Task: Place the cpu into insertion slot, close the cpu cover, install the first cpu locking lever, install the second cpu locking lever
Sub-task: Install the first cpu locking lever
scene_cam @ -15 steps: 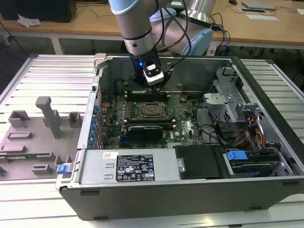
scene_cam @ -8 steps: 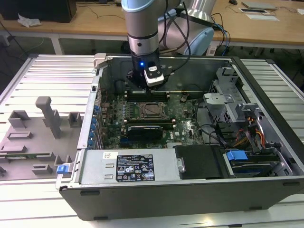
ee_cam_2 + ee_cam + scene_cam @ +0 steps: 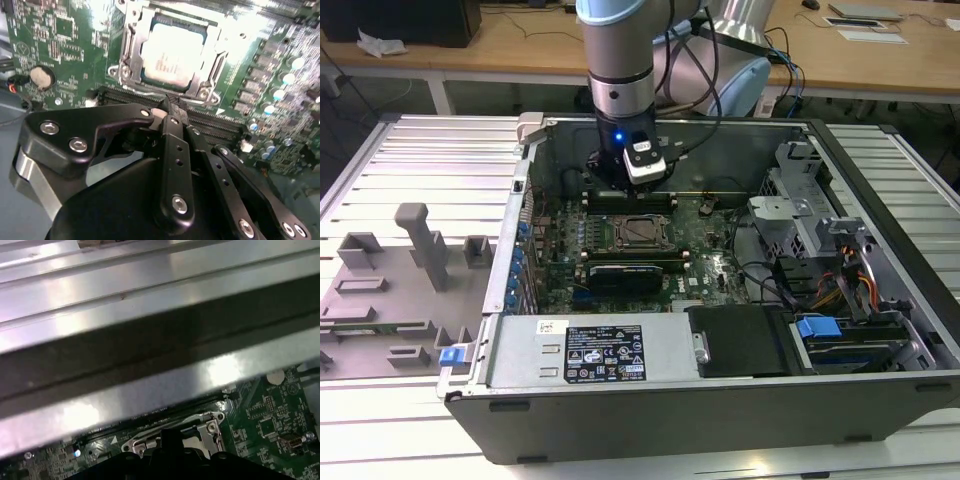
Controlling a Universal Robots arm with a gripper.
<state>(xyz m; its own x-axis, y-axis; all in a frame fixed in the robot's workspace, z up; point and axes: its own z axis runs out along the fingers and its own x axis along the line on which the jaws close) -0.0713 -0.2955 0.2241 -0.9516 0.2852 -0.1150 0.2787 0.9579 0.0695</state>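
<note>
In the second wrist view the cpu (image 3: pixel 172 56) lies flat in the insertion slot (image 3: pixel 131 75), its pale metal top showing through the window of the cpu cover (image 3: pixel 212 60). The cover lies down flat around the chip. My gripper (image 3: pixel 167 106) is shut with nothing between its fingertips, which hover just off one edge of the socket, above the long black memory slots (image 3: pixel 220 125). In the exterior view the gripper (image 3: pixel 618 185) hangs inside the open computer case, just behind the socket (image 3: pixel 638 232). I cannot tell how the locking levers stand.
The green motherboard (image 3: pixel 560 250) lies in the open case, whose metal wall (image 3: pixel 150 330) stands close to the wrist. A power supply (image 3: pixel 590 350) sits at the case front, drive bays and cables (image 3: pixel 840 290) at the exterior view's right. A grey fixture tray (image 3: pixel 390 290) lies at its left.
</note>
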